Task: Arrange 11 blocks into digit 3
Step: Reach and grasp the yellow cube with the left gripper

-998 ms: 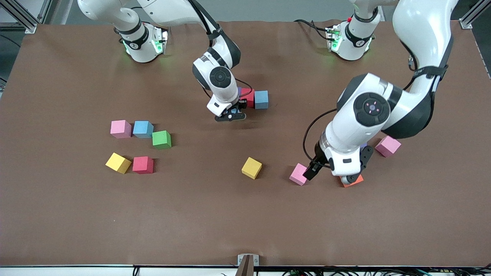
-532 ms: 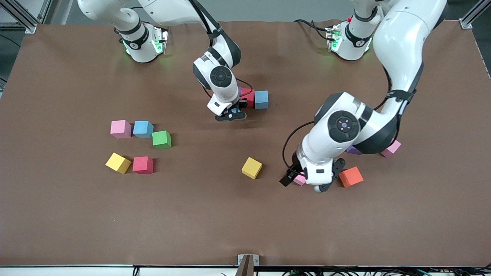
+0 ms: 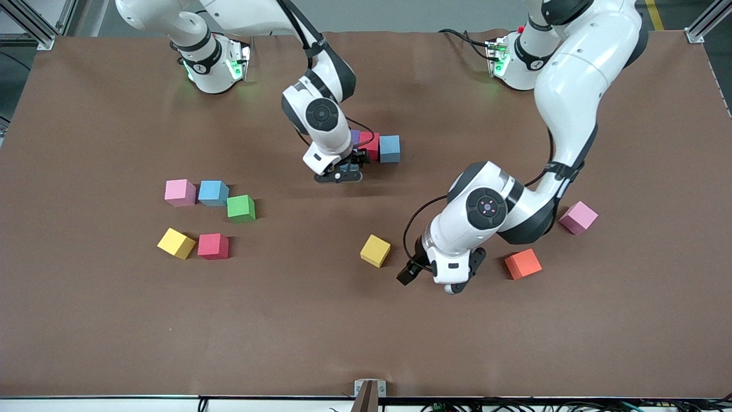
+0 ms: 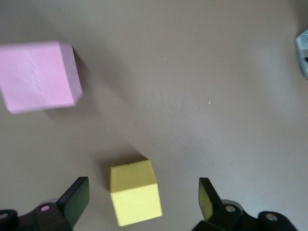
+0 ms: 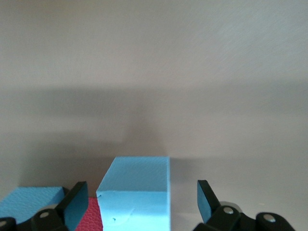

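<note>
Left wrist view: yellow block [image 4: 134, 193] should be centred between left gripper [image 4: 143, 196] spread fingers; right gripper [image 5: 142, 199] spread astride blue block [image 5: 135, 191].

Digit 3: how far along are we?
Done: barely a start, a purple block, red block and blue block in a row. In hand: the right gripper stands open around a second blue block beside them; the left gripper hangs open near a yellow block. Left: the loose blocks elsewhere.

11 scattered cubes [image 3: 213, 193]; purple [image 3: 355, 136], red [image 3: 370, 145] and blue [image 3: 389, 149] cubes touching in 1 row
</note>
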### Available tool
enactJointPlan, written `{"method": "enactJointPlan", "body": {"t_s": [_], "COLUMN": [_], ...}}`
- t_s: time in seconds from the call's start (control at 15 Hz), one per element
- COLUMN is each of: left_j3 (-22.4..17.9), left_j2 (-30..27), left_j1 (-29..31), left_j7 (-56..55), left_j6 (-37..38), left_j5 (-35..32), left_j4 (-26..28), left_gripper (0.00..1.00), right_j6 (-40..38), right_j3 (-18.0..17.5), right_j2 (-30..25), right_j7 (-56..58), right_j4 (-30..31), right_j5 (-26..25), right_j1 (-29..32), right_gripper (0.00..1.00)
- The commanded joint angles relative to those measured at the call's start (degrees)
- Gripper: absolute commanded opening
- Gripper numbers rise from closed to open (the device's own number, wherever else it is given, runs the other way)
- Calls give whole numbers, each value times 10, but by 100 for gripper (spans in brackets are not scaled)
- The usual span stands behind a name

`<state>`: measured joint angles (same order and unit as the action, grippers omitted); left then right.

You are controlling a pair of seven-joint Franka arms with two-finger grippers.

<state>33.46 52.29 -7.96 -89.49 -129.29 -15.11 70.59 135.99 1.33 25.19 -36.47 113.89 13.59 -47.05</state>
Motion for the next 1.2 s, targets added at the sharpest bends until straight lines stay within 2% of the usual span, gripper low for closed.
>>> {"method": "enactJointPlan", "body": {"t_s": [0.0, 0.27, 0.53, 0.8, 1.13], "left_j3": [-7, -16, -55, -67, -87], "left_j2": [21, 31, 32, 32, 27], "left_j1": [-34, -55, -101, -108, -134], "left_j7": [-67, -98, -102, -104, -126], "left_j6": [-35, -36, -33, -27, -24], "left_j5": [30, 50, 58, 60, 61], "left_j4": [-17, -18, -19, -18, -20], "left_gripper": [100, 100, 100, 100, 100], "right_j6": [-55, -93, -87, -75, -7], "right_j3": [-6, -5, -5, -5, -6], "right_j2": [-41, -64, -78, -83, -76], "right_j7": [49, 214, 309, 357, 364], "right_j4": [-2, 11, 45, 70, 110], "right_j5": [7, -1, -70, -95, -110], "right_j1": [61, 148, 228, 286, 312], "right_gripper": [100, 100, 100, 100, 100]}}
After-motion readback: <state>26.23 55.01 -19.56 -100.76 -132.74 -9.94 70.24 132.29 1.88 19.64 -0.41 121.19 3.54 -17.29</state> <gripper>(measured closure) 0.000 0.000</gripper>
